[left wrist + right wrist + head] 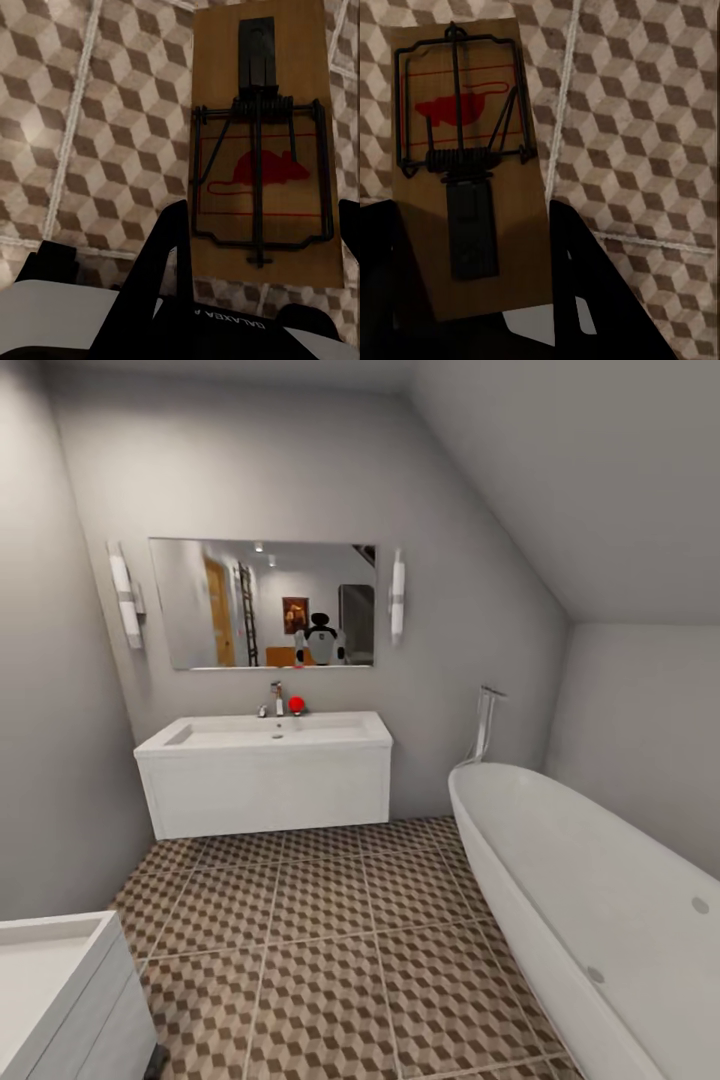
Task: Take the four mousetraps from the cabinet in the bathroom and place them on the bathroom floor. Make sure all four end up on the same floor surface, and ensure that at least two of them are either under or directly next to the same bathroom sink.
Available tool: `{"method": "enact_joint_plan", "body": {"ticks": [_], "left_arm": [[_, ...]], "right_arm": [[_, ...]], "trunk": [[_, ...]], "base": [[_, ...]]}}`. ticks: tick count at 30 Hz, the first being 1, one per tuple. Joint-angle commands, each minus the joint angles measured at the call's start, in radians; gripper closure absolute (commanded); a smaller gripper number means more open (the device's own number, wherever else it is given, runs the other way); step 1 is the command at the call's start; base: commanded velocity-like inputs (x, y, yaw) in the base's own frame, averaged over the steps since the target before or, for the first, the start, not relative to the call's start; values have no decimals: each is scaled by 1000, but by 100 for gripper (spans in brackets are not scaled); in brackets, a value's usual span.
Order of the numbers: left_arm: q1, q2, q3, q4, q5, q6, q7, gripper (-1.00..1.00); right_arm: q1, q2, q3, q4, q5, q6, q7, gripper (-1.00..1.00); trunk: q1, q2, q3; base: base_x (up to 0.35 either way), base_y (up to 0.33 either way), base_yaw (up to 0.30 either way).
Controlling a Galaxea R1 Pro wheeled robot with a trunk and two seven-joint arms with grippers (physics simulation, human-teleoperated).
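Observation:
In the left wrist view a brown wooden mousetrap [262,150] with a dark wire bar and a red mouse print sits between my left gripper's [259,232] dark fingers [161,247], held above the cube-pattern bathroom floor [90,135]. My right gripper [480,255] is likewise shut on a second mousetrap [465,165], over the same tiles [645,112]. Ahead in the head view, the white bathroom sink [265,735] with a chrome tap [277,698] hangs on the far wall above the bathroom floor [320,920]. The cabinet is under the sink.
A white oval bathtub [580,880] runs along the right side. Another white vanity unit [60,980] stands at the near left. A mirror [262,603] hangs over the sink, and a small red object [296,704] sits by the tap. Open tiles lie between.

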Motion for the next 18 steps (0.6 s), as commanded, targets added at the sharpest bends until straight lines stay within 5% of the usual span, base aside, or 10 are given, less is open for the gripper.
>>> {"method": "enact_joint_plan", "body": {"ticks": [1, 10, 18], "left_arm": [[-1, 0, -7, 0, 11, 5, -3, 100], [0, 0, -7, 0, 11, 5, -3, 100], [0, 0, -7, 0, 11, 5, -3, 100]], "right_arm": [[-1, 0, 6, 1, 0, 2, 2, 100], [-1, 0, 5, 1, -2, 2, 2, 100], [-1, 0, 4, 1, -2, 2, 2, 100]], "trunk": [[1, -1, -1], [1, -1, -1], [1, -1, -1]], "base": [[324, 0, 21], [324, 0, 16], [324, 0, 232]]}}
